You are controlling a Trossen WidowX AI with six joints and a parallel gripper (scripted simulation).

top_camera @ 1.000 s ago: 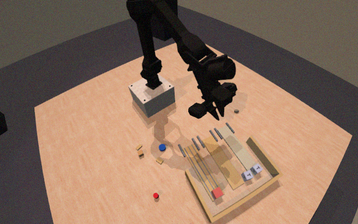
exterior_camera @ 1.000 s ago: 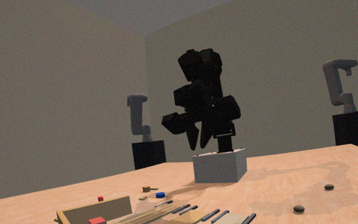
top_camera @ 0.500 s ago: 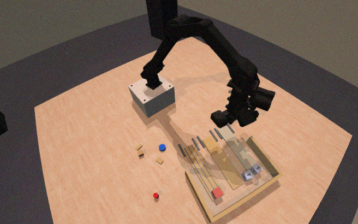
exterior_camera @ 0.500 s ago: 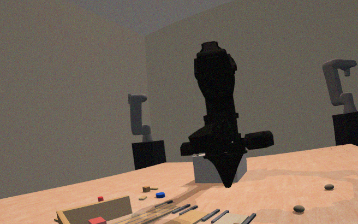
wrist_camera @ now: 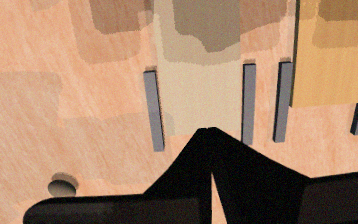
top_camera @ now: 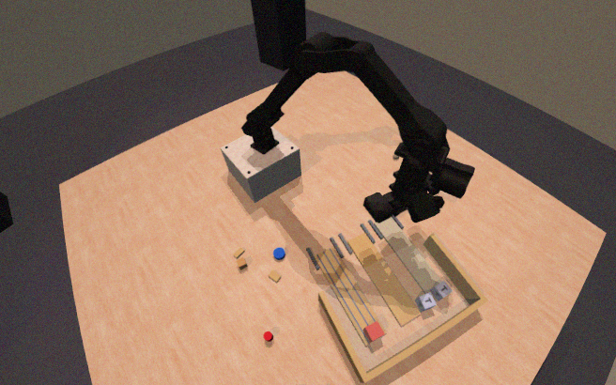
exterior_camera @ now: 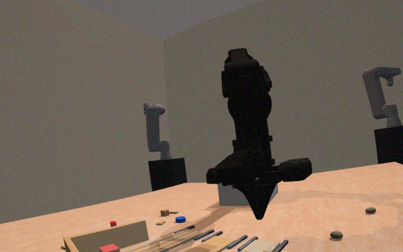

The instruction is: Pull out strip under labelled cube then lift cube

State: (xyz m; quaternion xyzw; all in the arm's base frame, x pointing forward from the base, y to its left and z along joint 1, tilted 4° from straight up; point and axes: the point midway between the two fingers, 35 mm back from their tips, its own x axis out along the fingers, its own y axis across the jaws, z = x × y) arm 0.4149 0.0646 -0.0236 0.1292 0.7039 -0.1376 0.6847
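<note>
My gripper (exterior_camera: 259,216) (wrist_camera: 207,136) is shut and empty, with its fingertips together. In the wrist view the tips show over the near end of the pale strip (top_camera: 389,226) (wrist_camera: 203,95); in the exterior view they are above the table. Two grey cubes marked T, one on the left (top_camera: 426,301) and one on the right (top_camera: 441,289), stand at the pale strip's far end. Which of them rests on it is hard to tell. A plain yellow wooden strip (top_camera: 392,294) (wrist_camera: 331,75) lies beside it. A red cube (top_camera: 374,330) (exterior_camera: 109,248) sits on the blue-lined strip (top_camera: 351,295).
A three-sided wooden tray wall (top_camera: 425,338) (exterior_camera: 112,233) surrounds the cubes' end. Low grey rails (top_camera: 313,258) (wrist_camera: 249,102) flank the strips' near ends. A blue disc (top_camera: 279,253) (exterior_camera: 180,219), a red cylinder (top_camera: 268,336) (exterior_camera: 113,224) and small wooden pieces lie to one side; stones (exterior_camera: 336,234) (wrist_camera: 62,187) lie on the other.
</note>
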